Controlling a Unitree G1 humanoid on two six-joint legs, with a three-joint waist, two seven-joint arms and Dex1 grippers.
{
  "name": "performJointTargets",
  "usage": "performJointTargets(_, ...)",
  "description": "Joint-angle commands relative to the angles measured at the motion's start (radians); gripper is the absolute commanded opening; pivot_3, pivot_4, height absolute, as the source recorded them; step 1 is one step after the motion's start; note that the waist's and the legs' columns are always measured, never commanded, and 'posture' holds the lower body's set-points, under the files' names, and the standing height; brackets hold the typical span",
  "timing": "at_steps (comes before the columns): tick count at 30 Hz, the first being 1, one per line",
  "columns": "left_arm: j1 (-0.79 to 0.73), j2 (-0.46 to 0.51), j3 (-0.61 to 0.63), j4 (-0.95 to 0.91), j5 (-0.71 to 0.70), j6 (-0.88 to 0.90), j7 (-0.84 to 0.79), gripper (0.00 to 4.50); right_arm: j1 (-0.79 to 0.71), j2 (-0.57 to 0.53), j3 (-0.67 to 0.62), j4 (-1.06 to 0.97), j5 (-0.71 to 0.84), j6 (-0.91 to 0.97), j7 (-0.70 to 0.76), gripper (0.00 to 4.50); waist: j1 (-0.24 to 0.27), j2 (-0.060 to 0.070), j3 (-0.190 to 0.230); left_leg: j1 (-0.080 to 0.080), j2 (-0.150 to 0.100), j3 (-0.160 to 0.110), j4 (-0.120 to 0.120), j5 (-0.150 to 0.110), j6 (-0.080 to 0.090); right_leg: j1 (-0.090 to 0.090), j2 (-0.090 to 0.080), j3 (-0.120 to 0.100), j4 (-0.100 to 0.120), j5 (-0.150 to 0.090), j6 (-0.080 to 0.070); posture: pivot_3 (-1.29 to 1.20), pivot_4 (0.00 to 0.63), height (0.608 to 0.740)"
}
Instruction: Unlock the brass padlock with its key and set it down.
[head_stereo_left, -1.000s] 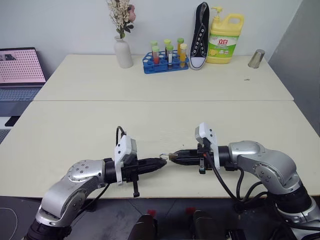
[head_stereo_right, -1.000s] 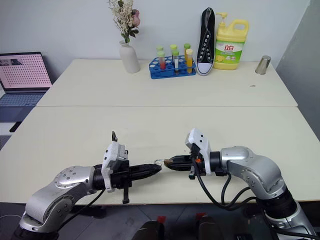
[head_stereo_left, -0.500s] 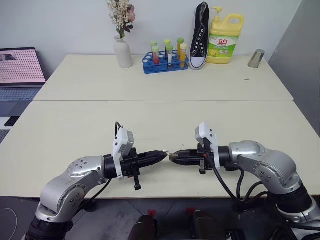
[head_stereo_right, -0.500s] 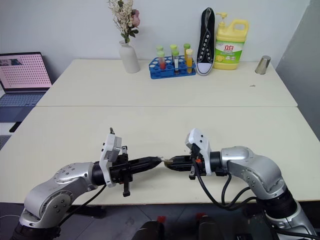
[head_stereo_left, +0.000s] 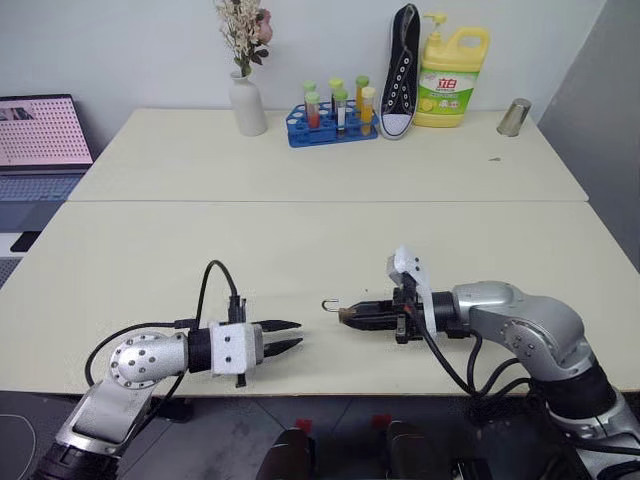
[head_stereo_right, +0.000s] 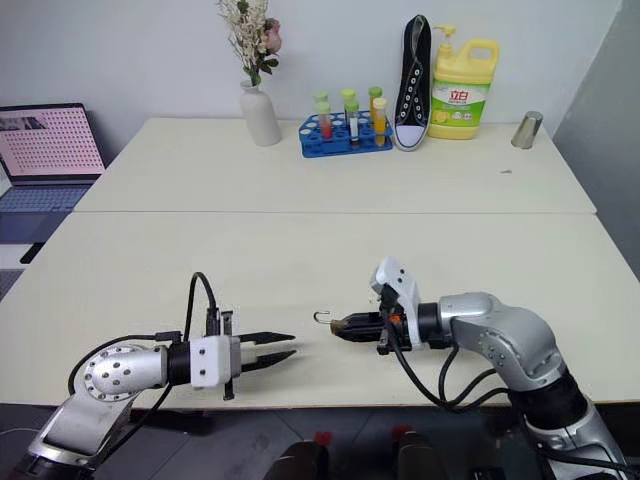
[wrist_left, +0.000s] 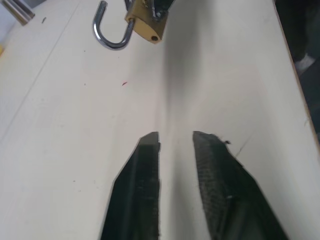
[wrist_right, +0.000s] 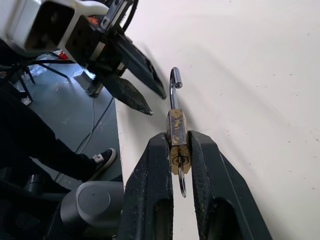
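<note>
Brass padlock (wrist_right: 176, 139): clamped in right gripper (head_stereo_left: 345, 315), shackle swung open
Left gripper (head_stereo_left: 292, 335): jaws parted, empty, above bench (head_stereo_left: 300, 250)

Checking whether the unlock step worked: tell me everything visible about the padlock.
The padlock is a tiny brass-coloured block, scuffed, with a silvery U-shaped shackle sprung open, one leg free. The right gripper is shut on its body, holding it above the table. The key sits in its keyhole. The open left gripper is apart from it.
</note>
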Motion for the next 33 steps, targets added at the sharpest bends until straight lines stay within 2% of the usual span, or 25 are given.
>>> performJointTargets(1, 0.001, -0.007, 0.031, 0.027, 0.000, -0.098, 0.027, 2.39, -0.048, 0.013, 0.013, 0.040, -0.005, 0.007, 0.024, 0.15, -0.001, 0.000, 0.000, 0.000, 0.000, 0.000, 0.000, 0.000, 0.000, 0.000, 0.000, 0.000, 0.000, 0.000, 0.000, 0.00, 0.150, 0.740)
performJointTargets(4, 0.034, -0.014, 0.042, 0.025, -0.002, -0.079, 0.064, 3.36, -0.119, 0.060, 0.047, 0.173, -0.040, 0.004, 0.031, 0.15, -0.005, 0.000, 0.000, 0.000, 0.000, 0.000, 0.000, 0.000, 0.000, 0.000, 0.000, 0.000, 0.001, 0.000, 0.000, 0.00, 0.150, 0.740)
performJointTargets(7, 0.053, -0.048, 0.047, -0.027, -0.040, -0.033, 0.104, 4.34, -0.232, 0.130, 0.104, 0.396, -0.128, -0.041, 0.050, 0.15, -0.009, 0.001, 0.000, 0.001, 0.000, 0.001, 0.000, 0.000, 0.000, -0.001, 0.000, 0.000, 0.003, 0.000, 0.000, 0.00, 0.150, 0.740)
performJointTargets(11, 0.053, -0.072, 0.049, -0.067, -0.086, 0.051, 0.117, 4.48, -0.310, 0.164, 0.130, 0.556, -0.193, -0.083, 0.105, 0.15, -0.005, 0.001, 0.001, 0.000, 0.000, 0.000, 0.000, 0.000, 0.000, -0.003, 0.001, 0.000, 0.005, 0.000, 0.000, 0.00, 0.150, 0.740)
performJointTargets(15, 0.019, -0.098, 0.051, -0.119, -0.177, 0.235, 0.141, 4.50, -0.395, 0.187, 0.126, 0.750, -0.256, -0.121, 0.156, 0.15, -0.005, 0.002, 0.001, -0.001, -0.001, 0.000, 0.000, 0.000, 0.000, -0.004, 0.000, 0.000, 0.005, 0.000, 0.000, 0.00, 0.150, 0.740)
performJointTargets(17, 0.010, -0.100, 0.048, -0.127, -0.189, 0.278, 0.136, 4.50, -0.407, 0.181, 0.128, 0.791, -0.291, -0.145, 0.165, 0.88, -0.006, 0.002, 0.001, -0.001, -0.001, 0.000, 0.000, 0.000, 0.000, -0.004, 0.001, 0.000, 0.005, 0.000, 0.000, 0.00, 0.150, 0.740)
performJointTargets(20, -0.003, -0.110, 0.056, -0.132, -0.212, 0.343, 0.144, 4.50, -0.390, 0.126, 0.131, 0.746, -0.327, -0.171, 0.201, 1.81, -0.007, 0.003, 0.002, -0.001, 0.000, 0.000, 0.000, 0.000, 0.000, -0.005, 0.001, 0.000, 0.005, 0.000, 0.000, 0.00, 0.150, 0.740)
performJointTargets(24, -0.015, -0.101, 0.072, -0.126, -0.257, 0.515, 0.160, 4.50, -0.292, -0.021, 0.145, 0.538, -0.399, -0.276, 0.246, 3.24, -0.001, 0.003, 0.002, -0.002, -0.001, -0.001, 0.001, 0.000, 0.000, -0.005, 0.001, -0.001, 0.005, 0.000, 0.000, 0.00, 0.150, 0.740)
performJointTargets(27, -0.021, -0.093, 0.081, -0.127, -0.243, 0.591, 0.175, 4.50, -0.206, -0.084, 0.109, 0.374, -0.402, -0.297, 0.233, 4.33, -0.007, 0.003, 0.002, -0.003, -0.001, 0.000, 0.001, 0.000, 0.000, -0.005, 0.000, 0.000, 0.004, 0.000, 0.000, 0.00, 0.150, 0.740)
performJointTargets(31, -0.028, -0.065, 0.094, -0.131, -0.212, 0.639, 0.179, 4.50, -0.065, -0.180, 0.054, 0.132, -0.406, -0.365, 0.222, 4.42, -0.012, 0.003, 0.002, -0.002, 0.001, 0.000, 0.000, 0.000, 0.000, -0.005, 0.001, 0.000, 0.005, 0.000, 0.000, 0.00, 0.150, 0.740)
performJointTargets(33, 0.005, -0.029, 0.110, -0.154, -0.229, 0.641, 0.130, 4.50, 0.033, -0.226, 0.003, 0.016, -0.421, -0.423, 0.190, 4.42, -0.010, 0.003, 0.002, -0.002, 0.001, 0.000, 0.000, 0.000, 0.000, -0.005, 0.001, 0.000, 0.005, 0.000, 0.000, 0.00, 0.150, 0.740)
